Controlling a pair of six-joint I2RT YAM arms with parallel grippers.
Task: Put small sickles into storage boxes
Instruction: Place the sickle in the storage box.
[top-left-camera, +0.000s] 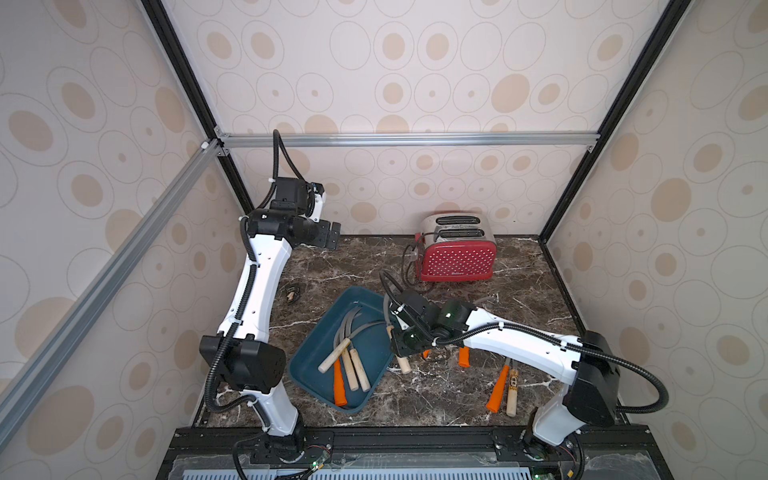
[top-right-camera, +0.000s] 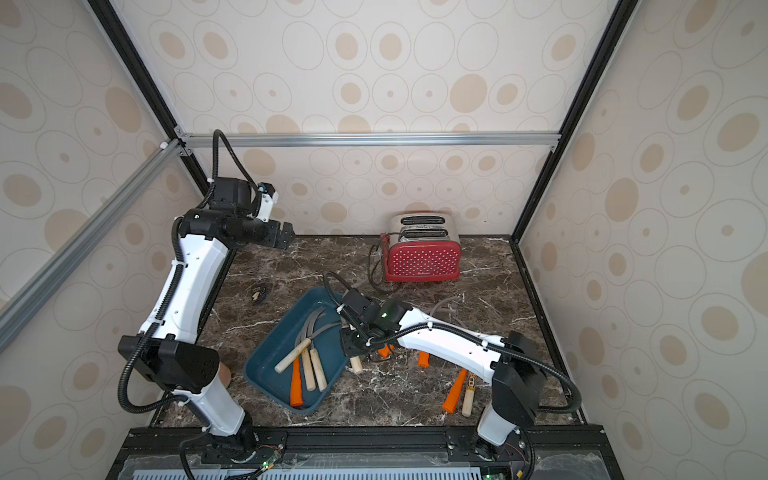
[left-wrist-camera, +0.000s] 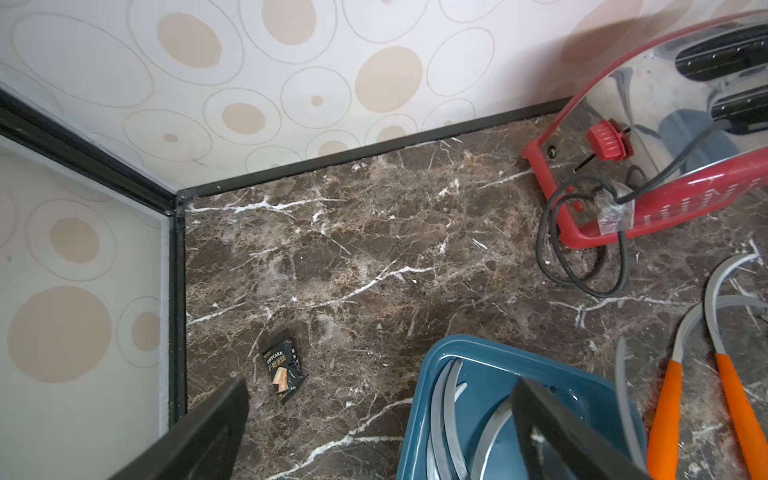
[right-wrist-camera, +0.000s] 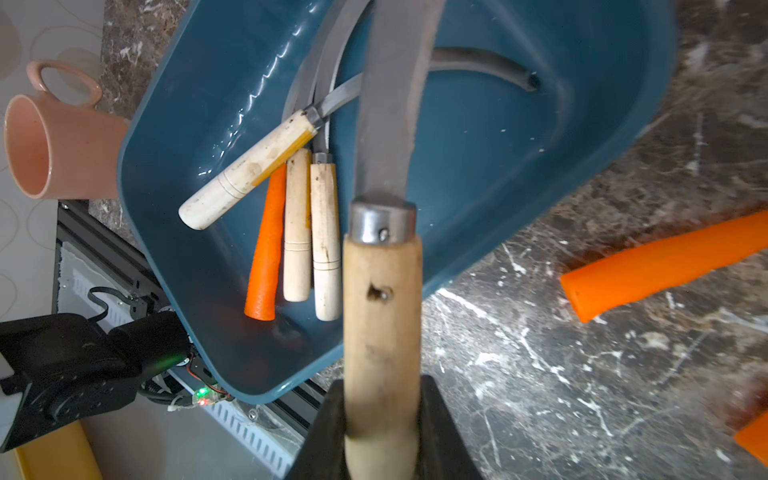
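The right gripper is clamped on the pale wooden handle of a small sickle with a curved grey blade. It holds the sickle above the right rim of the shallow dark teal rectangular tray, blade reaching over the inside. Four sickles lie in the tray, three wood-handled and one orange. Other sickles lie on the brown marble table to the right. The left gripper hangs wide open, raised at the far left.
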